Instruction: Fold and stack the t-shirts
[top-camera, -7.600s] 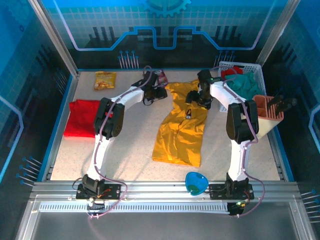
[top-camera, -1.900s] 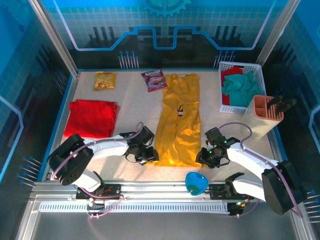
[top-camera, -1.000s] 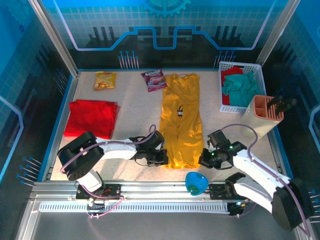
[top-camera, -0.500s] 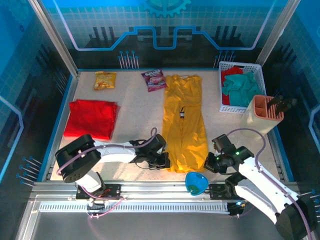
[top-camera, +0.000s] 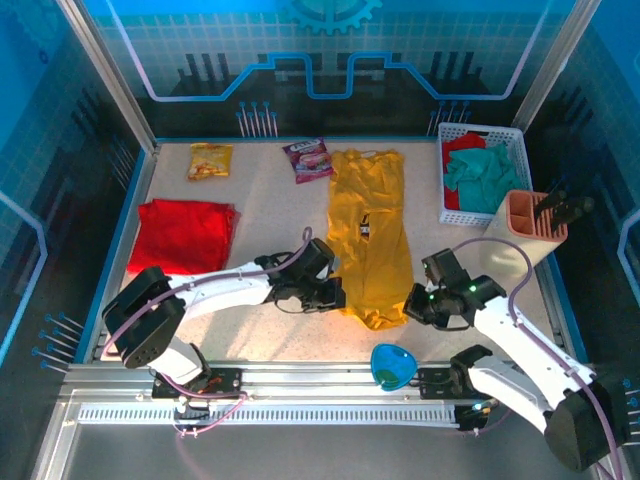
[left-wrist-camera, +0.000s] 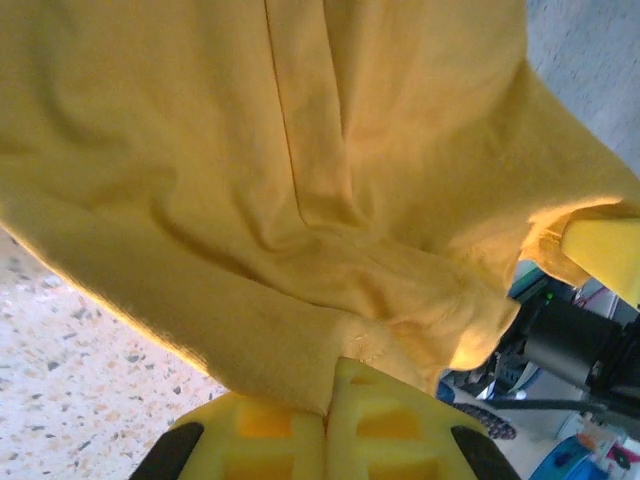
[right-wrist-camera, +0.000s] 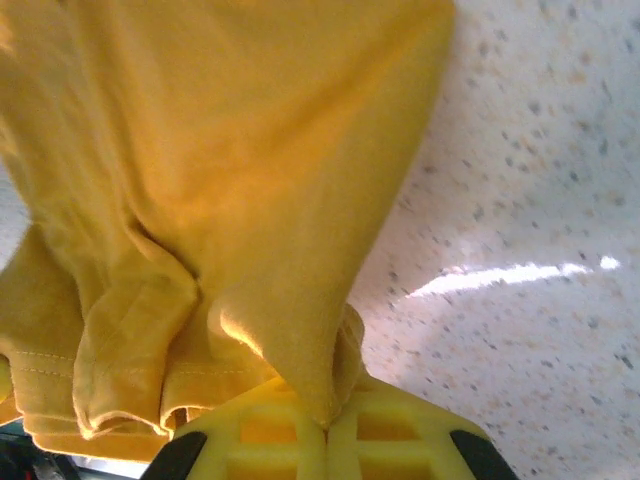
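the mustard-yellow t-shirt (top-camera: 368, 235) lies lengthwise on the table (top-camera: 270, 230) just left of the white basket (top-camera: 478, 170). its collar end is beside the basket, and its hem end is nearer the arms than the basket, bunched and raised off the surface. the left gripper (top-camera: 335, 296) is clenched on the hem corner farther from the basket; the left wrist view shows cloth pinched where its jaws meet. the right gripper (top-camera: 412, 303) is likewise clamped on the hem corner on the basket's side, folds gathered above its closed jaws. the red t-shirt (top-camera: 182, 235) lies folded flat well left of the basket, apart from both grippers.
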